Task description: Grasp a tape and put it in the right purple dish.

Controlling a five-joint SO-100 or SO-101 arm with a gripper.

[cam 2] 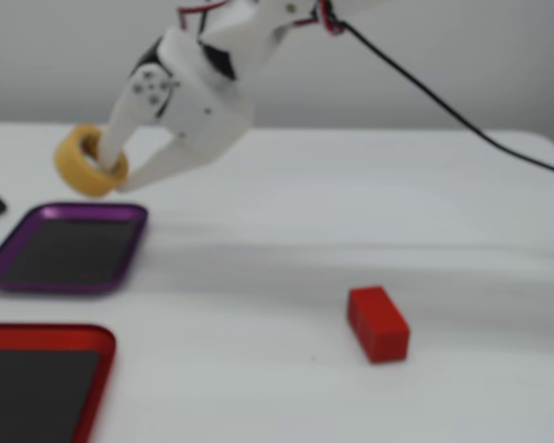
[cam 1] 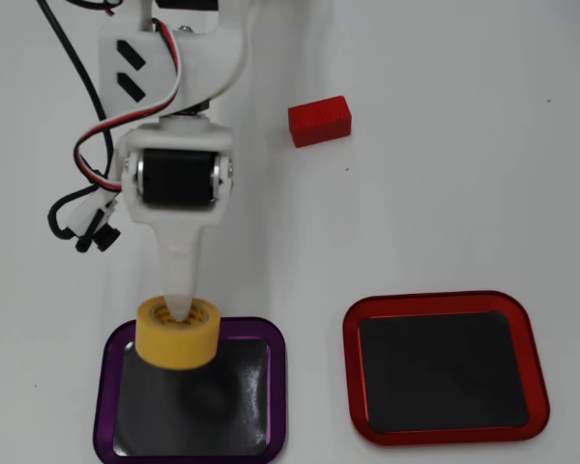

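The yellow tape roll (cam 1: 179,333) is held in my white gripper (cam 1: 182,311), with one finger through its hollow core. In the fixed view the tape (cam 2: 86,162) hangs in the air, tilted, above the far edge of the purple dish (cam 2: 66,248); my gripper (cam 2: 111,169) is shut on its wall. In the overhead view the roll sits over the top left edge of the purple dish (cam 1: 266,333), which has a shiny purple rim and a black inside.
A red-rimmed tray (cam 1: 443,311) lies beside the purple dish; it shows at the bottom left in the fixed view (cam 2: 46,334). A red block (cam 1: 320,120) lies apart on the white table, also in the fixed view (cam 2: 377,323). Cables (cam 1: 82,155) hang by the arm.
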